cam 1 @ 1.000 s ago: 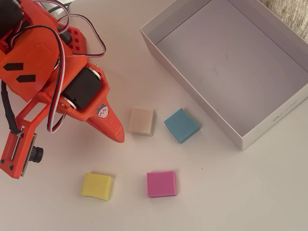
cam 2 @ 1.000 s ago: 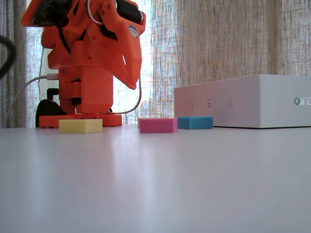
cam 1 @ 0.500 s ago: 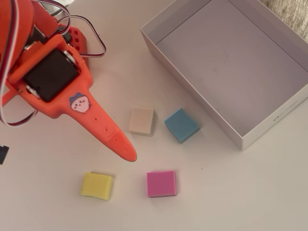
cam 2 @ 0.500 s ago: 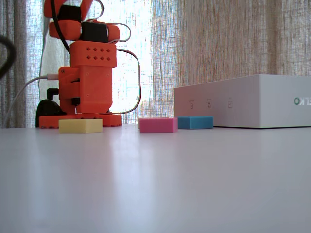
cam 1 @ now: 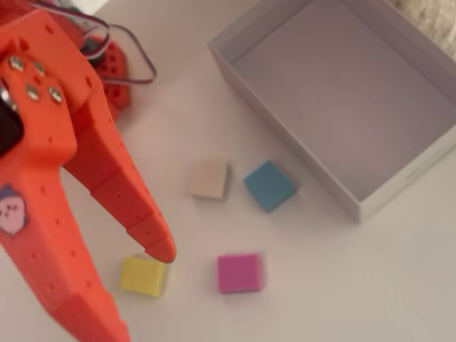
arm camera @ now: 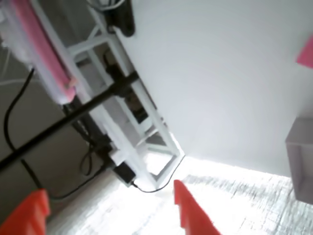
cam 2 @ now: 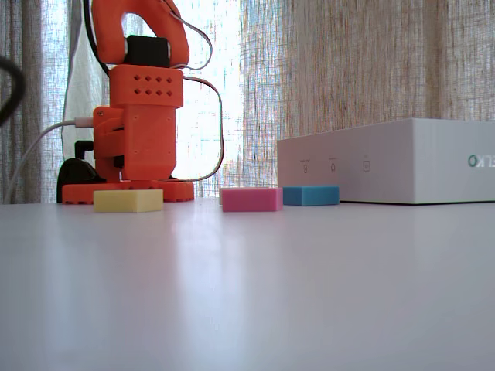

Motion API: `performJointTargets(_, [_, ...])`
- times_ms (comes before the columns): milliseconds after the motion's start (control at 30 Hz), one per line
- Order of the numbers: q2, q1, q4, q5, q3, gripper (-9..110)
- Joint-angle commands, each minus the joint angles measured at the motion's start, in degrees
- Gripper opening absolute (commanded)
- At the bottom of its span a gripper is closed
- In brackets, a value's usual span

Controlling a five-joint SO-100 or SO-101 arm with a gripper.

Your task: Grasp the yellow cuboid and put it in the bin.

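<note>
table point(cam 1: 370, 285): white | on it: yellow cuboid point(cam 1: 142, 276), pink block point(cam 1: 239, 273), blue block point(cam 1: 270, 185), beige block point(cam 1: 209, 178), bin point(cam 1: 285, 146)

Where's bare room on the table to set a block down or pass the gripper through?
The bin is empty. Overhead, the table is bare below the bin, right of the pink block. It is crowded where the yellow cuboid, pink, beige block and blue block cluster, with the open gripper over the cuboid's edge.

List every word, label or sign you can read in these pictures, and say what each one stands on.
"K", after a round ring mark, cut off by the frame edge: on the bin's side wall in the fixed view.
Three small symbols on that wall: too small to read.
Sticker on the gripper, overhead view: a small face picture, no words.
</note>
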Motion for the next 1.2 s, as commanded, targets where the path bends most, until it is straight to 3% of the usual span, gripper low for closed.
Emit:
performJointTargets(0, [-0.35, 1.41, 6.24, 5.27, 2.55, 34])
performJointTargets(233, [-2.81, 10.63, 5.01, 7.91, 22.41, 34])
performJointTargets(667, [-10.37, 17.58, -1.41, 6.33, 39.81, 34])
performJointTargets(1167, [-15.56, 16.08, -7.82, 5.27, 43.33, 34])
